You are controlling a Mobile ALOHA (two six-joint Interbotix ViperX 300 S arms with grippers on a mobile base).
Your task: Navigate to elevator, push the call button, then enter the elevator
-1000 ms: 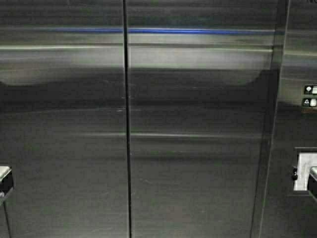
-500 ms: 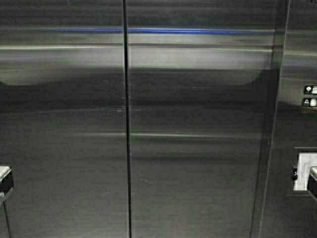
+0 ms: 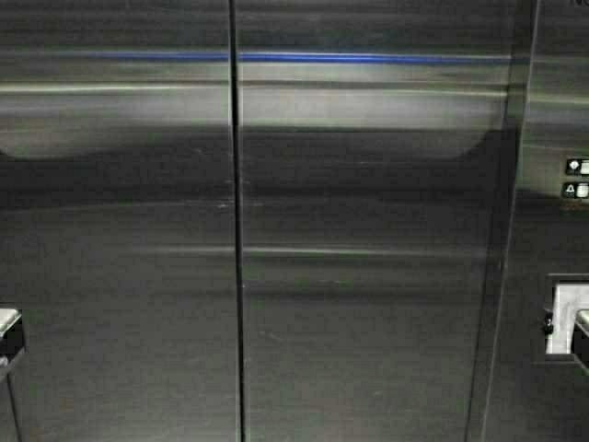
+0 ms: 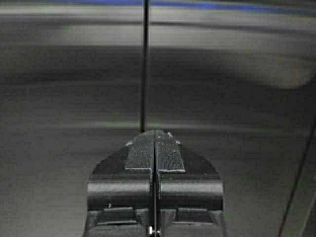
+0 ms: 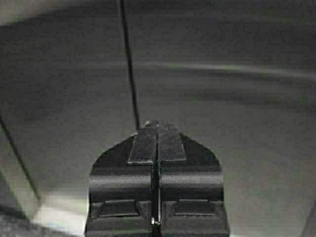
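Left gripper (image 4: 155, 143), right gripper (image 5: 157, 131): both closed, empty, facing shut elevator (image 3: 368, 276) doors. Step: waiting for opening. Next: drive in once doors part.

Elevator (image 3: 368, 276) doors fill most of high view, directly ahead, closed. Centre seam (image 3: 236, 276) stands left of middle. Door frame post (image 3: 504, 276) at right of doors. Small buttons (image 3: 576, 179) on side wall right of post, one above other. Recessed box (image 3: 563, 318) below buttons, at right edge. Part of own left arm at left edge, low.
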